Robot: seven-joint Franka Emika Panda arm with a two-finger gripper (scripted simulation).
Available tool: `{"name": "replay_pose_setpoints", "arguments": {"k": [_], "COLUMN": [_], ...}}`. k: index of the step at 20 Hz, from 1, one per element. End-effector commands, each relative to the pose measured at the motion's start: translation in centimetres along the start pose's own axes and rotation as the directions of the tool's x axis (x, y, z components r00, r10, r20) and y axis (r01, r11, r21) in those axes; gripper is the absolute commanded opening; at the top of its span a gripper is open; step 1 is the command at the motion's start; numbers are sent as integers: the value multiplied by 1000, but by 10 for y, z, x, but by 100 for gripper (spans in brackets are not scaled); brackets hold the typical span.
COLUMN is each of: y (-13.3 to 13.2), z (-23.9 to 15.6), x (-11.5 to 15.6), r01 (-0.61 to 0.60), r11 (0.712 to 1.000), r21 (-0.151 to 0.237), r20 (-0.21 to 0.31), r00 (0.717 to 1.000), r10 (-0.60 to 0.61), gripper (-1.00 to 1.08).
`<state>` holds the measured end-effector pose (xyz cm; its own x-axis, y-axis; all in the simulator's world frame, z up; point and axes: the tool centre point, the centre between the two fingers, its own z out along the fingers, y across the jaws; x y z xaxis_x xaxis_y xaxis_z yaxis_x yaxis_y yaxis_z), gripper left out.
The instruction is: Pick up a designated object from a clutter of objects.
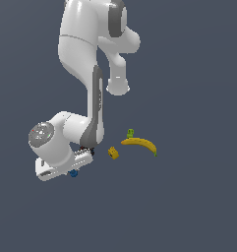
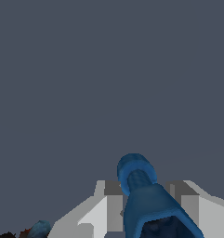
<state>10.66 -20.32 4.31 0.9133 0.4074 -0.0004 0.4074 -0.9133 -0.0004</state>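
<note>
Gripper (image 1: 74, 170) at lower left of your exterior view was clamped on the knobbly blue piece (image 2: 143, 195); banana (image 1: 139, 144) and yellow block (image 1: 113, 153) lay to its right.

No readable text, labels, brands or numbers on anything in view.
</note>
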Motion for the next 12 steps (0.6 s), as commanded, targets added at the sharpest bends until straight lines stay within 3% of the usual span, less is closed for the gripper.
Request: {"name": "replay_pose_setpoints", "arguments": {"k": [1, 12], "y": [-1, -27], "z": [-2, -28], "x": [0, -12], "r01": [0, 0], "r11": [1000, 1000], "r21": [0, 0], "r20": [0, 0], "r00": [1000, 1000], "r10": [0, 0], "gripper": [-100, -100]}}
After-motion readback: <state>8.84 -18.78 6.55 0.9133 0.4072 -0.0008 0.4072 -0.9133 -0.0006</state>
